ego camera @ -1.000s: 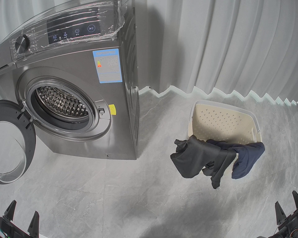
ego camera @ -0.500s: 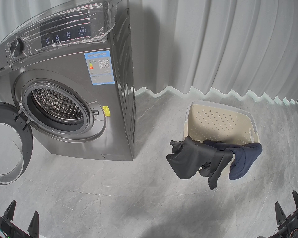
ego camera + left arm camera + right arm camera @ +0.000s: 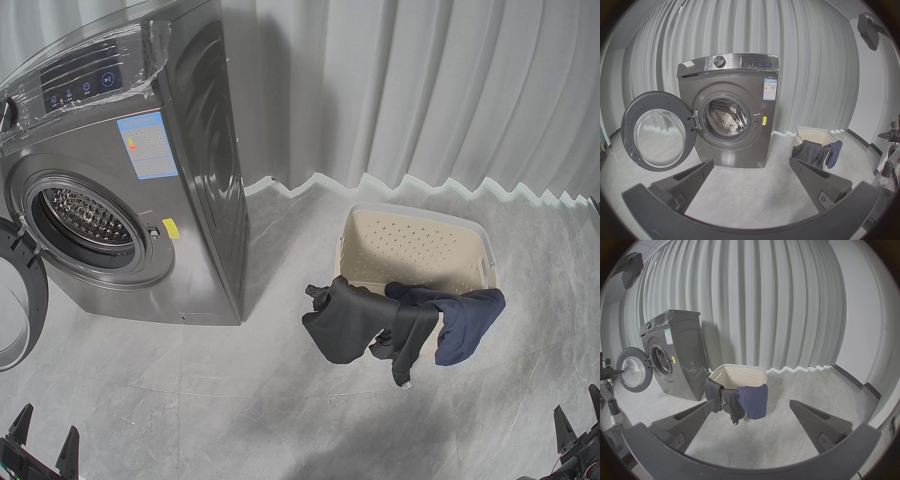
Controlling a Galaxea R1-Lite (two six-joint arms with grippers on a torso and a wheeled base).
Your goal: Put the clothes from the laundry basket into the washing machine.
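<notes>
- Our left gripper (image 3: 748, 164) and right gripper (image 3: 750, 404) both hang low on the near side of the laundry basket (image 3: 356, 215), well apart from it. The fingers of each are spread wide and hold nothing.
- The clothes are draped over the near rim of the basket: a dark grey garment (image 3: 347, 322) and a navy garment (image 3: 469, 319), touching and partly wound together, with most of the cloth hanging outside.
- We judge that a pull on one piece may drag the other down to the floor (image 3: 250, 400), or tip the light basket toward us.
- The washing machine (image 3: 200, 187) stands to the left of the basket, its door (image 3: 22, 312) swung open toward us. Our left arm could knock this door on the way to the drum (image 3: 84, 215).
- Compared with one second ago, machine and basket sit together further left in the head view. So we believe the camera turned and the things did not move. The grippers look unchanged.
</notes>
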